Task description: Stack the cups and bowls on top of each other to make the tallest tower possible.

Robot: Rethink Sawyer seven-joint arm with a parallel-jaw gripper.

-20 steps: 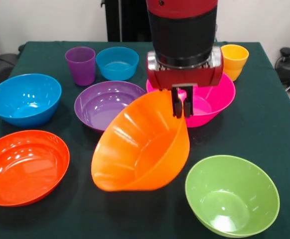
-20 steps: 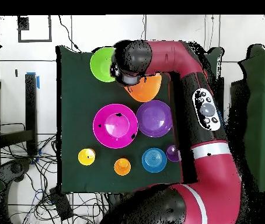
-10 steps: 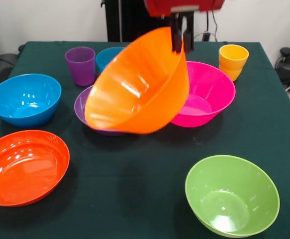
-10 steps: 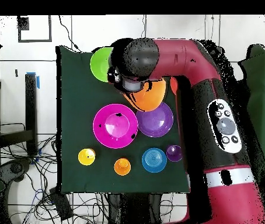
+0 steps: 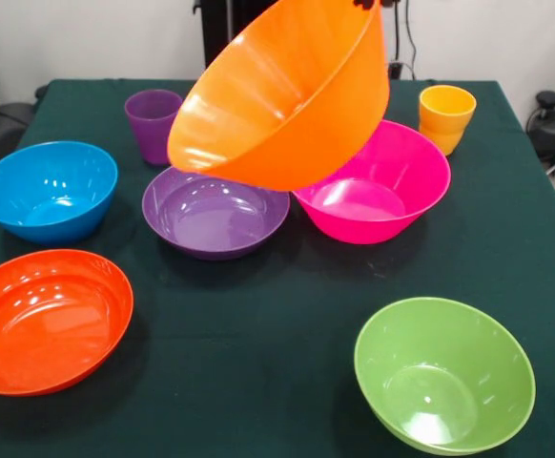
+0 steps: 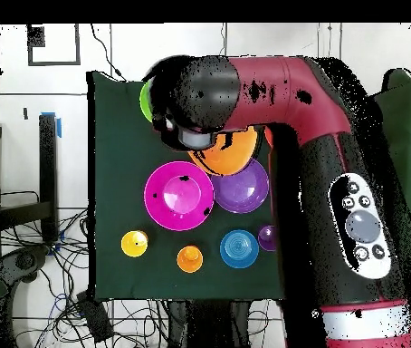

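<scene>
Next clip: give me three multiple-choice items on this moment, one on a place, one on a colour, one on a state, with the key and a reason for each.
1. Where is the orange bowl?
A. resting on the table
B. in the air above the purple and pink bowls
C. inside the green bowl

2. What colour is the bowl nearest the front camera on the right?
A. green
B. blue
C. pink

3. How does the orange bowl sit?
A. level
B. upside down
C. tilted

Key: B, it overlaps the purple bowl and the pink bowl from above; A, the green bowl; C, one rim edge sits higher.
</scene>
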